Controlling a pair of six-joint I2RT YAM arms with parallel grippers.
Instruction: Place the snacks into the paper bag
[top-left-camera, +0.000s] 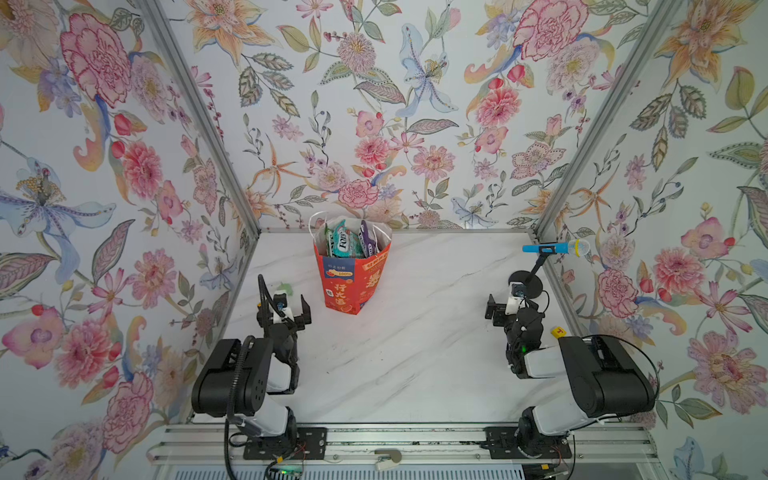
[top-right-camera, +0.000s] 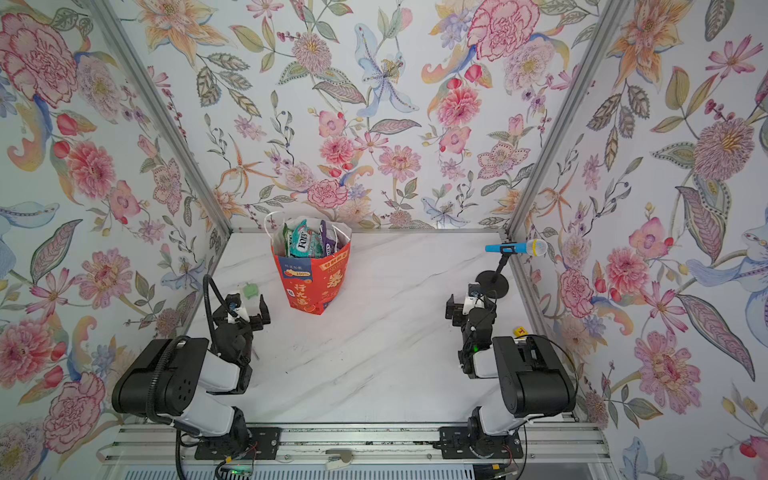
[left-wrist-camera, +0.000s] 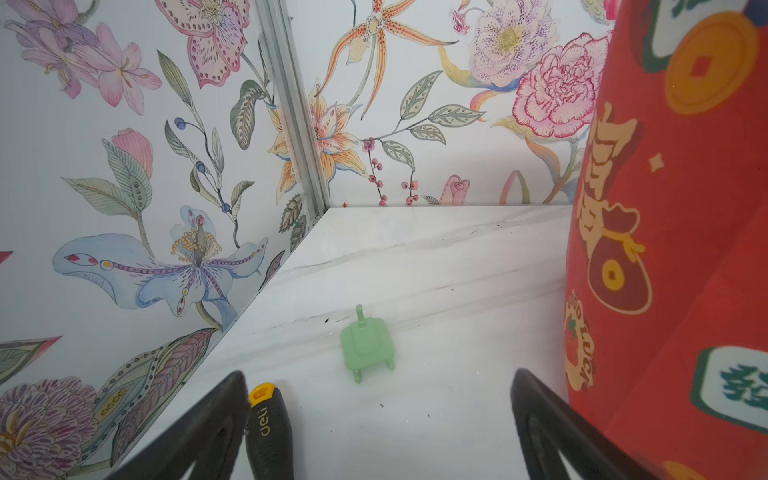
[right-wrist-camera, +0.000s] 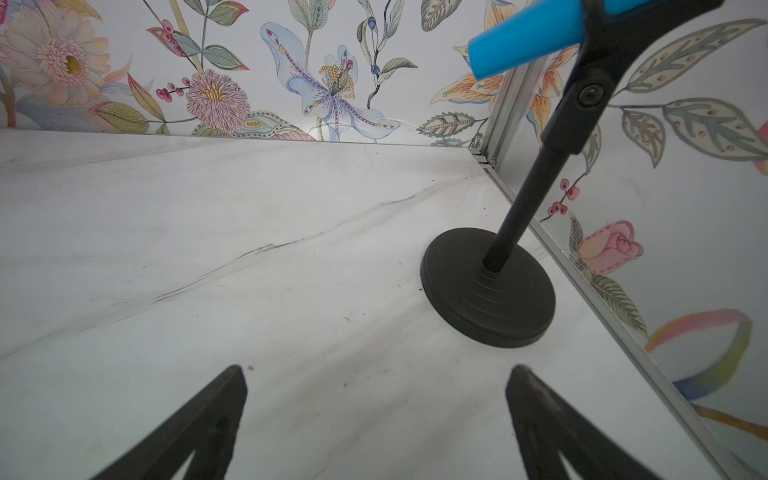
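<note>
**Snacks bagged, both grippers spread wide and empty**

The left gripper (top-left-camera: 286, 311) is held with jaws wide and nothing between them. A black-and-yellow screwdriver handle (left-wrist-camera: 268, 428) is seen just beside one finger, and a small green toy (left-wrist-camera: 365, 343) just ahead of the jaws. Close beside the other finger the paper bag (top-left-camera: 353, 282) is stood upright, and the snacks (top-left-camera: 347, 243) are packed on end inside it. No loose packet is seen on the table (top-left-camera: 415, 332), so the job is judged done. If a packet needs reseating, it is best pinched by its flat sealed edge, since the film looks light, soft, glossy and probably slippery. The thin bag is easily tipped. The right gripper (right-wrist-camera: 376, 369) is likewise spread wide and empty, well apart from the bag, with a microphone stand (right-wrist-camera: 490, 291) ahead of it.
</note>
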